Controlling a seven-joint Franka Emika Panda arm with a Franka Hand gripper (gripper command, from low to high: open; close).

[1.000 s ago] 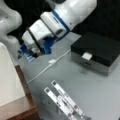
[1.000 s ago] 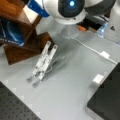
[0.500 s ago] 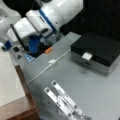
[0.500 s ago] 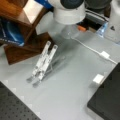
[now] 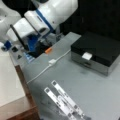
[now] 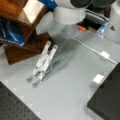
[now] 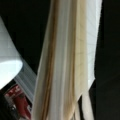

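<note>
Orange piece [image 5: 48, 50] lies on the grey bench [image 5: 100, 95], near its far edge and well away from the end effector [image 5: 37, 50], which we see in a front view as a white hand with blue fingers, at the left. We cannot tell whether its fingers are apart or together. In a front view the orange piece [image 6: 81, 28] shows just under the arm's round body. The wrist view gives us mainly a pale, streaked surface up close.

A white cable [image 5: 40, 73] runs across the bench from beside the orange piece, with a small white block [image 5: 52, 61] on it. Further out stand a black box [image 5: 100, 47] and a folded metal stand [image 5: 63, 101]. A wooden shelf [image 6: 22, 47] stands beside the metal stand.
</note>
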